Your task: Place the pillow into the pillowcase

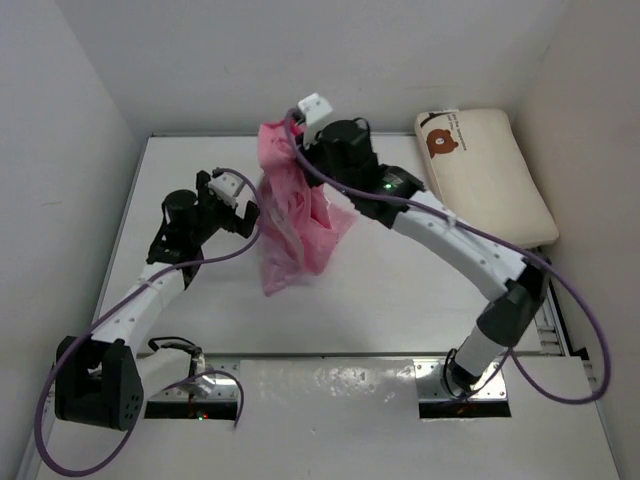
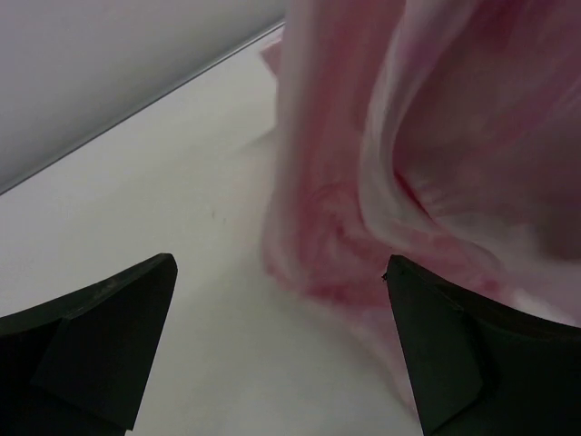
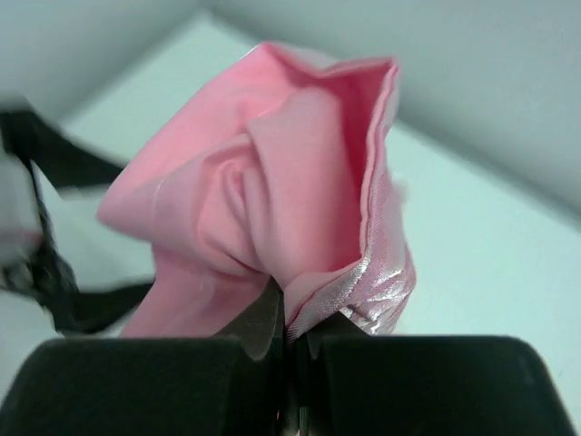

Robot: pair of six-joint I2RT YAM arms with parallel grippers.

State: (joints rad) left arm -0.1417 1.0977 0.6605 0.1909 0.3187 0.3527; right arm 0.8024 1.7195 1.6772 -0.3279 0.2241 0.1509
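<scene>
The right gripper (image 3: 289,331) pinches the pillowcase (image 1: 290,215) (all wrinkly) up high. The left gripper (image 2: 280,268) is open beside it. The pillow (image 1: 490,175) sits in the far right corner.

The right arm (image 1: 450,240) rises from its base at the near edge and bends in a long arc toward the middle of the far edge. The right gripper (image 3: 289,338) has its jaws pressed together on a fold of the pillowcase (image 3: 272,182). The left arm (image 1: 140,300) reaches forward along the left side. The left gripper (image 2: 277,272) points rightward, jaws spread wide.
</scene>
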